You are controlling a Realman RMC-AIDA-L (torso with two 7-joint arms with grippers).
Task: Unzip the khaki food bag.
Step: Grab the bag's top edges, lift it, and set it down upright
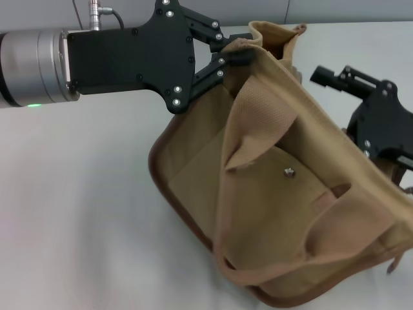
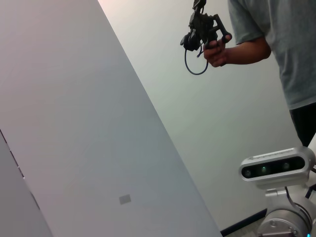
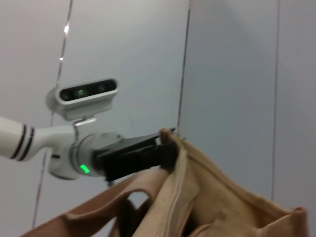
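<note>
Your left gripper [image 1: 233,53] is pinching the top corner of the khaki food bag [image 1: 284,194], at the end farthest from the robot. The fingers are pressed together on the tan fabric there. I judge that this grip is meant to hold one end of the bag fixed and a little lifted, so the top edge stays tight while the other arm pulls along the zipper. The right wrist view shows the same grip from the other side, the dark fingers closed on the bag's corner.

The bag is held tilted above the white table [image 1: 84,206], with the front pocket and its metal snap [image 1: 290,172] turned toward the head camera. One webbing handle [image 1: 258,123] rises in a loop in front of the pocket.

Your right gripper [image 1: 332,79] is just beside the bag's far upper edge, on the right side. Its fingers are mostly open, but from these views you cannot tell if they touch the bag at all.

The zipper pull is not visible anywhere. In the right wrist view you see only a seam line [image 3: 174,207] running down the top, and it is unclear how far the zipper is open. The bag's lower right corner is cut off in the head view. The left wrist view shows only a wall, a person holding a device, and a camera unit.
</note>
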